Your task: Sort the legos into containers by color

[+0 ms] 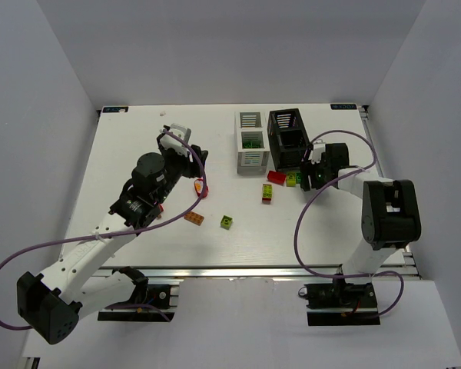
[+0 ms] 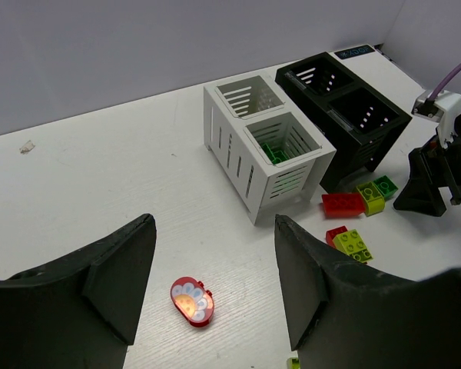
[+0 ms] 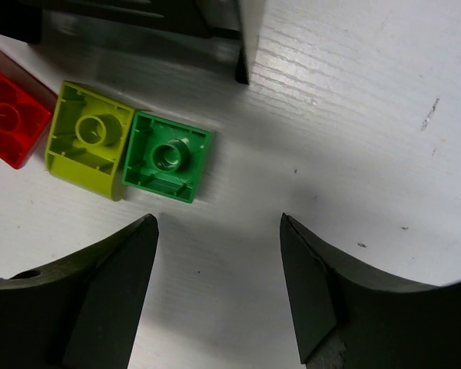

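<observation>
My left gripper [image 1: 199, 167] is open and empty; in the left wrist view [image 2: 213, 223] a red oval piece [image 2: 191, 301] lies on the table between and below its fingers. My right gripper [image 1: 310, 175] is open and empty [image 3: 217, 221], just right of an upside-down green brick [image 3: 167, 157]. A lime brick [image 3: 88, 138] and a red brick [image 3: 8, 115] lie beside the green one. The white box [image 1: 250, 142] holds a green lego [image 2: 276, 152] in its near compartment. The black box [image 1: 288, 137] stands to its right.
A red and lime stacked pair [image 1: 268, 192], an orange brick [image 1: 194, 218] and a lime brick [image 1: 227, 222] lie loose mid-table. The black box's foot [image 3: 242, 73] is just beyond my right fingers. Purple cables loop from both arms.
</observation>
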`<control>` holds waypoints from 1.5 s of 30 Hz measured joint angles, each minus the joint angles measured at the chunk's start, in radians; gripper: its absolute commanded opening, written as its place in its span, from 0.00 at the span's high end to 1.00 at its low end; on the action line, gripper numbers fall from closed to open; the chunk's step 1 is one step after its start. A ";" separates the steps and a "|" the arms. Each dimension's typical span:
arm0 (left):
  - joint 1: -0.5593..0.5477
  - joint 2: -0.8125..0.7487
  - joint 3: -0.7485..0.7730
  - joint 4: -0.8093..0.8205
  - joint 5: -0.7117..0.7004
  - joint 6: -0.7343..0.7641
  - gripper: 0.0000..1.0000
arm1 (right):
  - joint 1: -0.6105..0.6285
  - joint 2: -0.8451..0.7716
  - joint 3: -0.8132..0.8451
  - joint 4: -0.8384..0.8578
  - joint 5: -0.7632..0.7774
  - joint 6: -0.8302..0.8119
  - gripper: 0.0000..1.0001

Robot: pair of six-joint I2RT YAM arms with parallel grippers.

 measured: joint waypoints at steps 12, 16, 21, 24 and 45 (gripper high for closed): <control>0.000 0.003 0.000 0.000 -0.001 0.001 0.27 | 0.069 0.017 0.001 0.047 0.053 0.026 0.31; 0.000 0.004 0.000 0.000 -0.001 0.002 0.27 | 0.079 0.017 0.000 0.067 0.060 0.042 0.32; 0.000 0.008 0.000 0.000 -0.001 0.004 0.27 | 0.084 0.017 -0.001 0.101 0.071 0.066 0.34; 0.000 0.010 0.000 0.000 -0.001 0.004 0.28 | 0.089 0.017 -0.001 0.115 0.074 0.079 0.34; 0.000 0.011 0.000 0.000 -0.012 0.007 0.27 | 0.091 0.042 -0.003 0.145 0.077 0.098 0.81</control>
